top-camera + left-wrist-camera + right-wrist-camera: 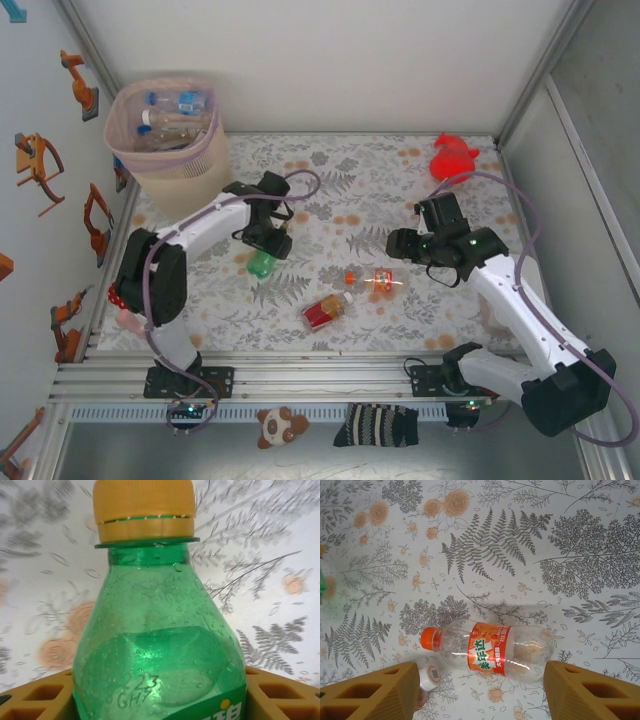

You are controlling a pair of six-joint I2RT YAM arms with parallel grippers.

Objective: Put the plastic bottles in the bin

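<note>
My left gripper [262, 247] is shut on a green bottle [261, 263] with a yellow cap [144, 510]; the green body [160, 650] sits between both yellow pads, held over the table's middle left. My right gripper [400, 243] stands open above a clear bottle with an orange label [490, 647], which lies on its side, orange cap to the left; the same bottle [372, 279] lies mid-table. A bottle with a red label [322, 311] lies nearer the front; its white cap [430, 676] shows by a finger of my right gripper. The beige bin [165, 135] at the back left holds several clear bottles.
A red plush toy [452, 158] sits at the back right. A pink and red plush [122, 305] lies by the left arm's base. Walls close the table on the left, back and right. A striped sock [376, 425] and a small plush [279, 425] lie in front of the rail.
</note>
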